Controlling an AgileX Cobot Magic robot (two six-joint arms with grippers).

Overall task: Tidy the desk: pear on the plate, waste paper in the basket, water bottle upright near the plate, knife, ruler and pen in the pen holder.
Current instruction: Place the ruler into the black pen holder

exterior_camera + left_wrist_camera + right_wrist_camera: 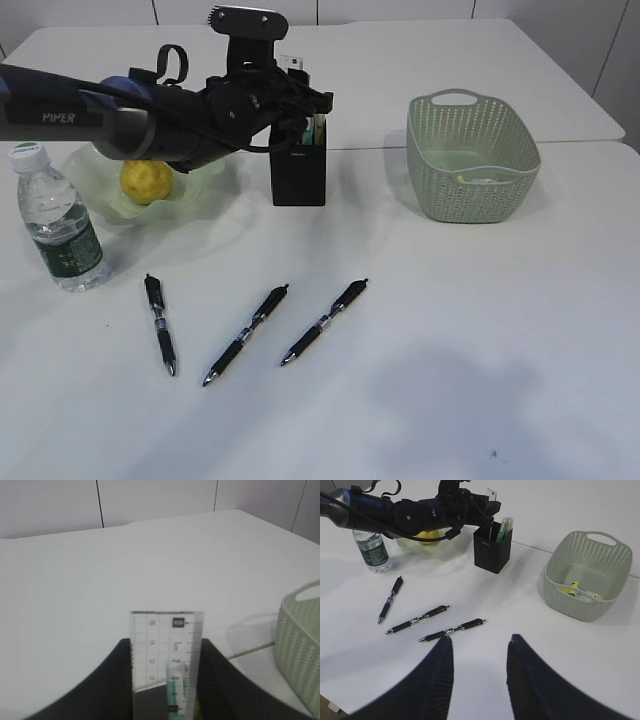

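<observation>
The ruler (166,662) is held upright between the fingers of the left gripper (167,690), low in the middle of the left wrist view. Its long side is pointed up and down. The pen holder (298,170) is seen right under it, upper middle of the outside view, so a straight drop is likely needed. The right gripper (479,662) is seen open and empty, far away to the side of three pens (244,329).

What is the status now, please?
Left gripper shut on clear plastic ruler, above matte black square pen holder. Right gripper open, empty. Nothing blocking.
</observation>
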